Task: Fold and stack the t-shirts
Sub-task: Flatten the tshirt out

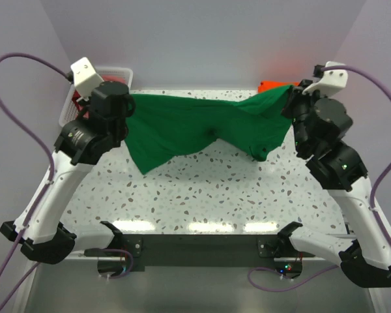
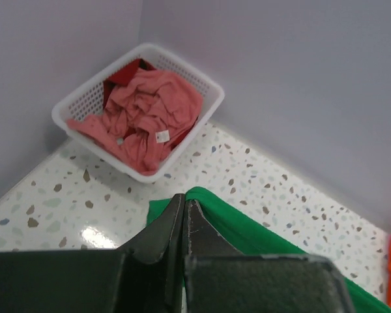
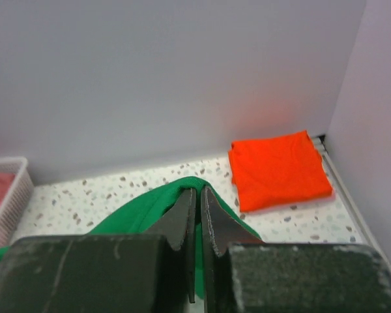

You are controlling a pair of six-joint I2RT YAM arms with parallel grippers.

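The bright green t-shirt (image 1: 195, 127) hangs stretched between my two grippers above the far half of the table. My left gripper (image 1: 125, 104) is shut on its left end (image 2: 247, 228). My right gripper (image 1: 292, 98) is shut on its right end (image 3: 143, 208). The shirt's lower part droops onto the table. The orange t-shirt (image 3: 278, 169) lies folded flat in the far right corner, also seen in the top view (image 1: 272, 86). The dusty pink t-shirt (image 2: 143, 117) with its white tag lies crumpled in the white basket (image 2: 85, 98).
The white slatted basket (image 1: 120, 70) stands at the far left corner, behind my left arm. Walls close the table at the back and on both sides. The speckled tabletop (image 1: 202, 195) lies bare in front of the green shirt.
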